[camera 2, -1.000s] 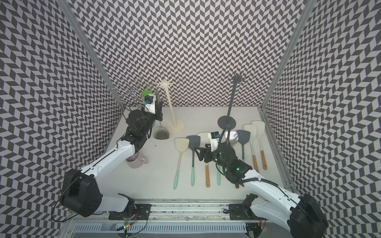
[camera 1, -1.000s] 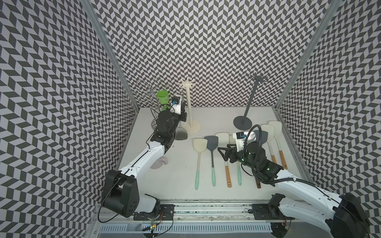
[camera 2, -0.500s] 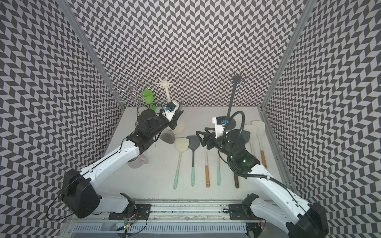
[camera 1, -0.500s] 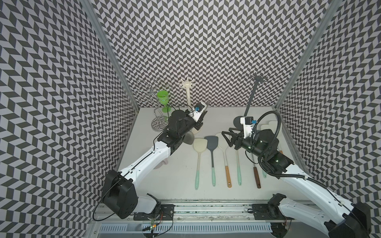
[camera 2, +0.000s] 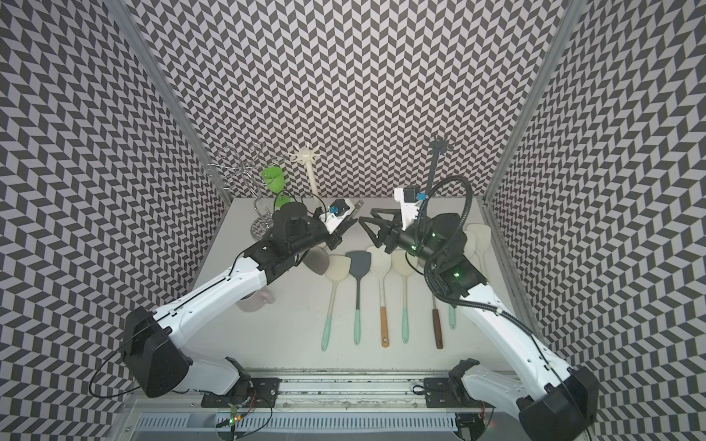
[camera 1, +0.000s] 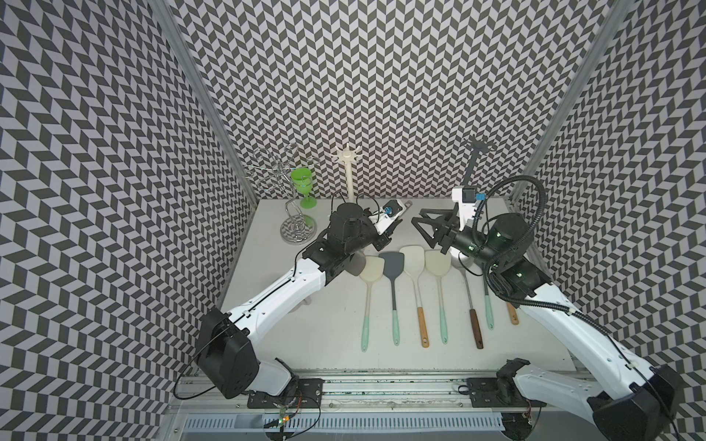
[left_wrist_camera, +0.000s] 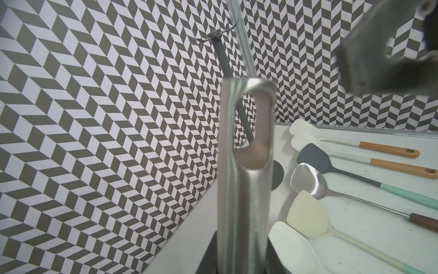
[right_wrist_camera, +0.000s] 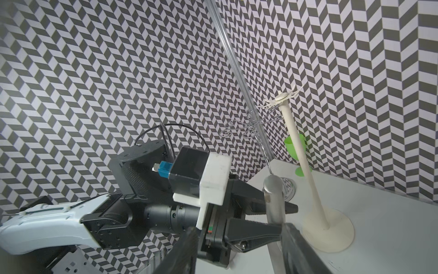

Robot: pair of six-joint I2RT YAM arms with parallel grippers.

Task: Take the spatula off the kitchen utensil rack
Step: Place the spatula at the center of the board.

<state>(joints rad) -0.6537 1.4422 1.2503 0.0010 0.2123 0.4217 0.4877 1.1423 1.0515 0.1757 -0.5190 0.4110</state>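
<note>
Now spatula [right_wrist_camera: 273, 201] within left end effector [right_wrist_camera: 285, 219]

Green goblet [camera 1: 301, 179], cream rack [camera 1: 349, 181], black-white chevron walls [camera 1: 382, 76]

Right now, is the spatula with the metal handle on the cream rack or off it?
Off. The left gripper holds the spatula by its handle, away from the cream rack, whose hooks are bare.
</note>
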